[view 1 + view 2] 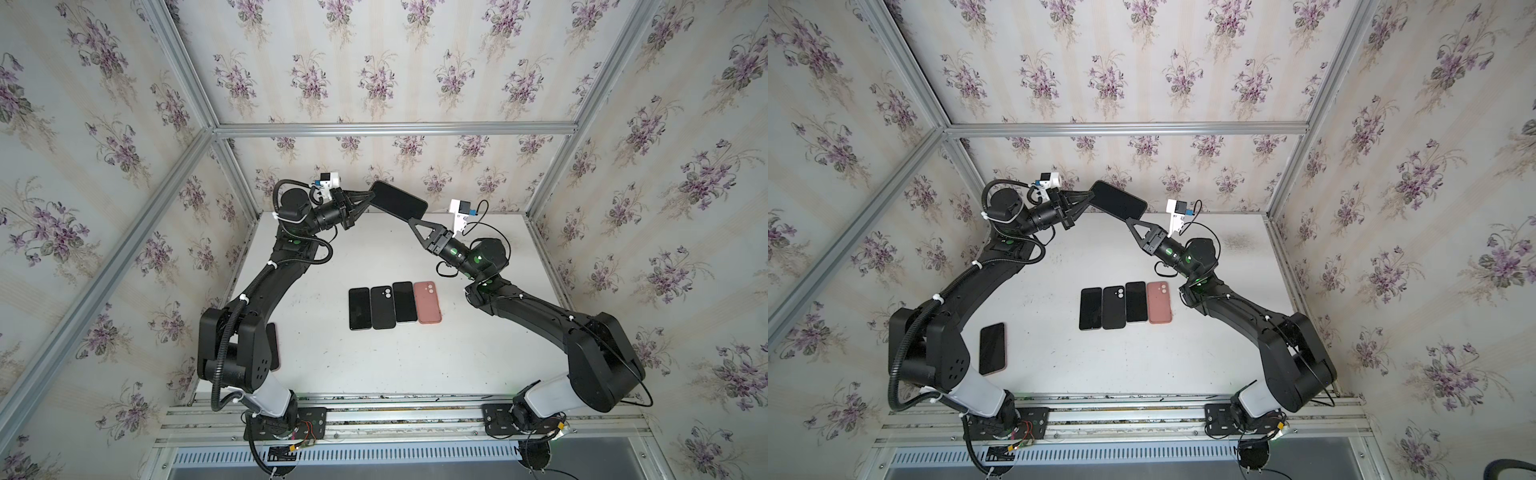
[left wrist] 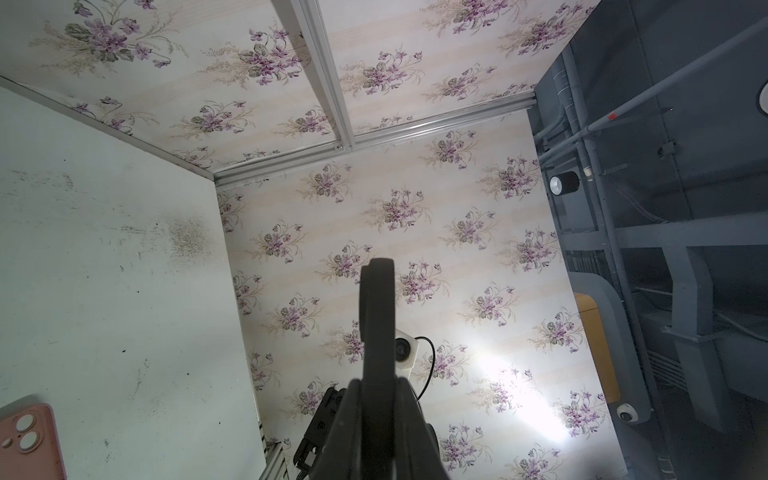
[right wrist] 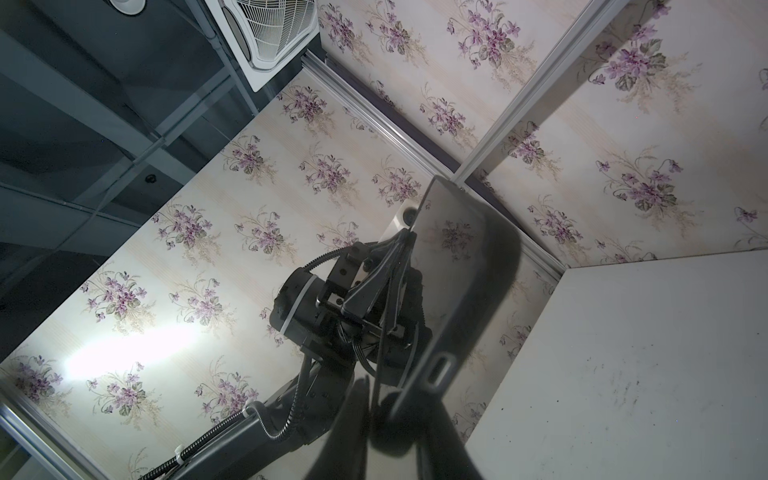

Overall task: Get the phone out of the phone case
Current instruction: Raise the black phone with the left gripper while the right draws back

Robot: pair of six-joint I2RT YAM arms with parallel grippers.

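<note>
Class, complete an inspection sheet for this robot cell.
Surface: white table, scuffed, dark specks.
Job's things: cased phone held aloft between both arms.
Clutter: row of black phone, black case, second black phone, pink case; another phone by left arm's base.
Grippers: left gripper shut on the cased phone; right gripper at its other end, grip unclear.
Cables: conduit along left arm; thin wire at right wrist camera.
Surroundings: floral wallpaper, aluminium frame.
</note>
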